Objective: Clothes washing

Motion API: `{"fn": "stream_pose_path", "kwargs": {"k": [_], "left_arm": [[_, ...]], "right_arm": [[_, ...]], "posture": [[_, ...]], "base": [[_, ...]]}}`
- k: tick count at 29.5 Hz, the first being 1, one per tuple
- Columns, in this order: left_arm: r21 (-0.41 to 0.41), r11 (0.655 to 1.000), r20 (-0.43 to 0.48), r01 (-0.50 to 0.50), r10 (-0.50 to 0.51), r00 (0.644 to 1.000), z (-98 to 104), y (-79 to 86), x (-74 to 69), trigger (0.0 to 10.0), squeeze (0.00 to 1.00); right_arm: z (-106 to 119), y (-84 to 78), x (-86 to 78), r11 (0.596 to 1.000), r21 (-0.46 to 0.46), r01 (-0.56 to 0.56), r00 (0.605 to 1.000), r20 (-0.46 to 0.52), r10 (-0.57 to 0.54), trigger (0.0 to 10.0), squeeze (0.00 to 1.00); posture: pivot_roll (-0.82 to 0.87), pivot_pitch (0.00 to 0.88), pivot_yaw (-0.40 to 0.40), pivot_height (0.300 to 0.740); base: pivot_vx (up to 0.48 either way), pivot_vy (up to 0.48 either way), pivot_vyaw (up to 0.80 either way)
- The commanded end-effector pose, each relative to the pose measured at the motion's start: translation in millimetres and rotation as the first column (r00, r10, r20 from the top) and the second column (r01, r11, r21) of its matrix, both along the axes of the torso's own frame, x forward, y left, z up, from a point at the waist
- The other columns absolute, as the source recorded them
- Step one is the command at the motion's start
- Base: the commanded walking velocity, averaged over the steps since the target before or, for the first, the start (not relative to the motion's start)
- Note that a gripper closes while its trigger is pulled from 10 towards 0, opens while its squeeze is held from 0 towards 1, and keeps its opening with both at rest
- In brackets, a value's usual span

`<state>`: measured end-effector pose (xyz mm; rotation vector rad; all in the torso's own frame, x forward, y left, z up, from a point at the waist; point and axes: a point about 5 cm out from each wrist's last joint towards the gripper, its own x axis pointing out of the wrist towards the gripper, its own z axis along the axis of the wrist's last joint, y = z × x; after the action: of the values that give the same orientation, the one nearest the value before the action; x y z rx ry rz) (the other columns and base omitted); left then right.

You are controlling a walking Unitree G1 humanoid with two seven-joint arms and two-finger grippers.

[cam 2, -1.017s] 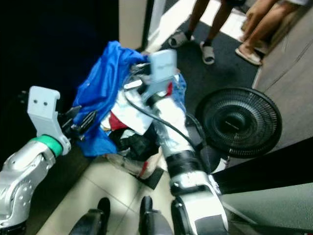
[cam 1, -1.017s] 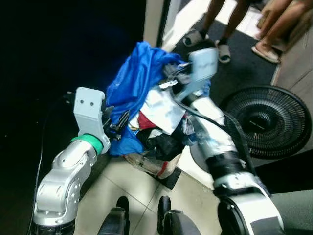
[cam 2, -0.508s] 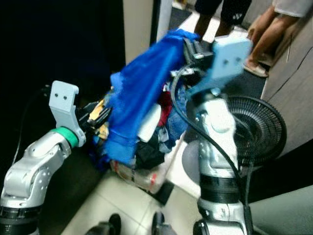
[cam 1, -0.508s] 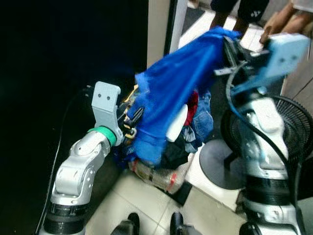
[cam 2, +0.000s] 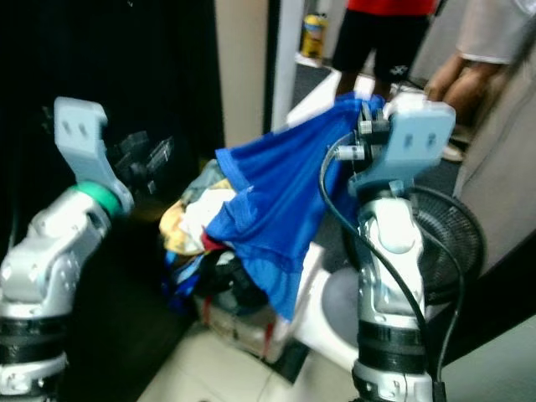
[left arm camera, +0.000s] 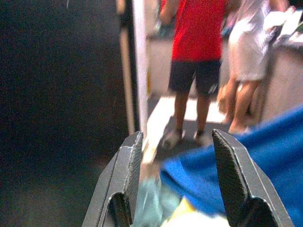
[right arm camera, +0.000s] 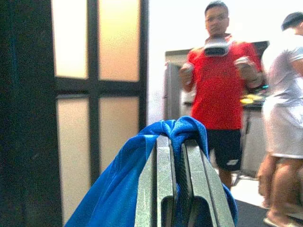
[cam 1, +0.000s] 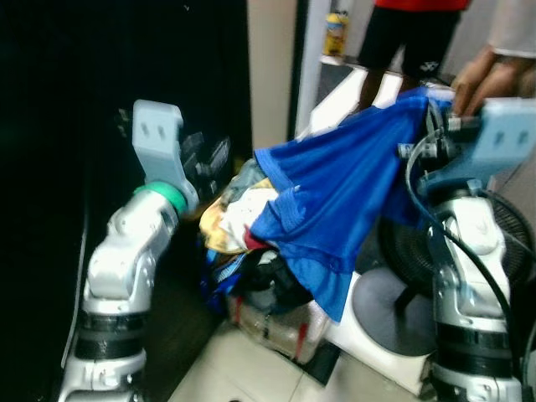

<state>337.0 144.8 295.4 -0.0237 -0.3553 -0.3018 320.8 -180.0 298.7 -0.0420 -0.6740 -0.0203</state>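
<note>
Right arm is standing upright, forearm vertical, right hand (right arm camera: pixel 181 156) raised with fingers pressing together on a fold of blue cloth (cam 1: pixel 335 188). Left arm is bending at the elbow beside that cloth; left hand (left arm camera: pixel 177 177) is holding its fingers apart, gripping nothing.

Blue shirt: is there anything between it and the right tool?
Nothing visible. The right tool is shut on the blue shirt, with cloth folded over and between its fingers. The shirt hangs down over the clothes pile. The left tool is open and holds nothing.
</note>
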Motion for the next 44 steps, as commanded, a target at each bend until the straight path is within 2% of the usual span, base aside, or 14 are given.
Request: {"fn": "stream_pose_path", "kwargs": {"k": [1,5,13,26,44], "left_arm": [[-0.012,1.000,0.017,-0.027,0.027,0.999,3.8,8.2,0.0,10.0,0.00],[-0.010,0.999,0.044,-0.047,0.048,0.998,10.9,12.6,-0.9,10.0,0.00],[-0.009,0.998,0.054,-0.067,0.068,0.996,13.2,16.9,-0.7,10.0,0.00],[-0.022,0.997,0.074,-0.077,0.079,0.994,23.3,20.9,0.2,10.0,0.00],[0.004,0.996,0.085,-0.090,0.090,0.992,23.8,22.2,-1.2,10.0,0.00]], "right_arm": [[-6.1,4.5,5.1,1.000,0.021,-0.015,1.000,-0.027,0.015,10.0,0.00],[-13.3,11.2,8.4,0.999,0.037,-0.034,0.998,-0.055,0.036,10.0,0.00],[-17.0,15.5,12.4,0.997,0.063,-0.050,0.996,-0.066,0.054,10.0,0.00],[-4.6,33.4,15.9,0.989,0.075,-0.124,0.992,-0.015,0.126,10.0,0.00],[-3.7,35.0,17.5,0.985,0.098,-0.141,0.990,-0.003,0.142,10.0,0.00]], "posture": [[0.03,0.000,0.070,0.740],[0.04,0.000,0.067,0.740],[0.05,0.000,0.069,0.740],[0.06,0.000,0.072,0.740],[0.07,0.000,0.077,0.740]], "base": [[0.000,0.000,0.00],[0.000,0.000,-0.11],[0.000,0.000,-0.80],[0.000,0.000,-0.80],[0.000,0.000,-0.80]]}}
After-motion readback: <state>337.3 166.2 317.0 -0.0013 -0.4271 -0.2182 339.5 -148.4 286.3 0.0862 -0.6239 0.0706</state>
